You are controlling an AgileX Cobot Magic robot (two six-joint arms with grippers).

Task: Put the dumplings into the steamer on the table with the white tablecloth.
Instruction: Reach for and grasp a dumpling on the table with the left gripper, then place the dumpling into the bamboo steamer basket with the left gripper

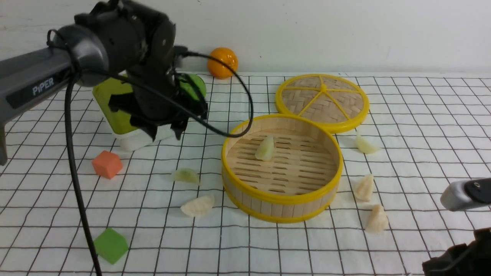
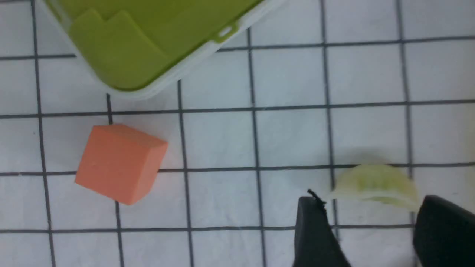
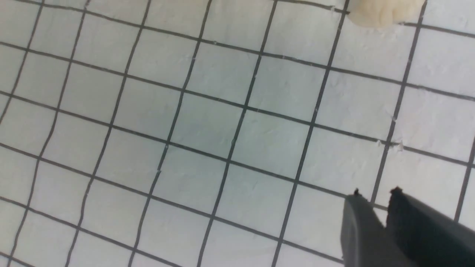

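The bamboo steamer [image 1: 268, 209] stands mid-table on the white tablecloth [image 1: 422, 126], with one pale green dumpling [image 1: 265, 148] inside it. Left of it lie a green dumpling [image 1: 186, 175] and a cream one [image 1: 198, 206]. To its right are a pale green dumpling [image 1: 365, 145] and two cream dumplings [image 1: 364, 188] [image 1: 377, 219]. My left gripper [image 1: 167, 132] hangs open above the cloth. In its wrist view the green dumpling [image 2: 376, 185] lies just past the fingertips [image 2: 311, 207], untouched. My right gripper [image 3: 376, 194] is low at the near right, shut but for a thin gap, holding nothing; a cream dumpling [image 3: 386, 13] lies ahead.
A green-lidded white box [image 1: 115, 119] sits behind the left gripper, with an orange cube [image 1: 107, 164] and a green cube [image 1: 111, 245] nearer. The woven lid [image 1: 322, 101] lies flat behind the steamer. An orange fruit [image 1: 222, 63] rests by the wall. The left arm's cable [image 1: 76, 180] hangs down.
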